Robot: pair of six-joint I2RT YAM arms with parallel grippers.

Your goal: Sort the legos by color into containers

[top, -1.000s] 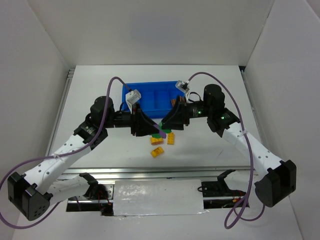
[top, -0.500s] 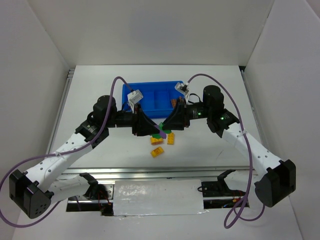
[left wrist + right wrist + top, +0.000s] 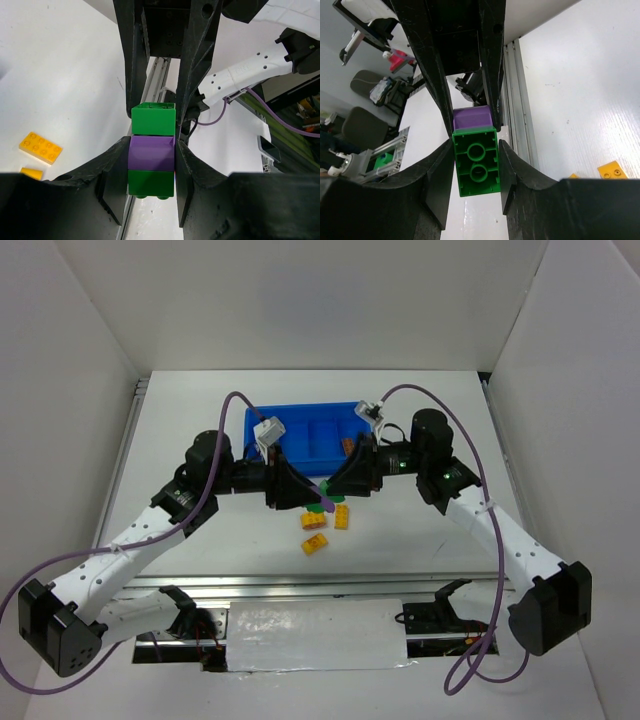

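Observation:
A stack of legos, green, purple, green, hangs between my two grippers above the table in front of the blue tray. In the left wrist view my left gripper is shut on the purple brick and the near green brick. The far green brick sits between the right gripper's fingers. In the right wrist view my right gripper is shut on that green brick, underside facing the camera, with the purple brick behind it. From above, the stack is mostly hidden by the fingers.
Three yellow-orange bricks lie on the table just in front of the grippers; two show in the left wrist view. A brown brick lies in the tray's right compartment. The table's metal rail runs along the near edge.
Both grippers stay clamped on the stack. The right wrist has shifted slightly to the right; the stack has barely moved.

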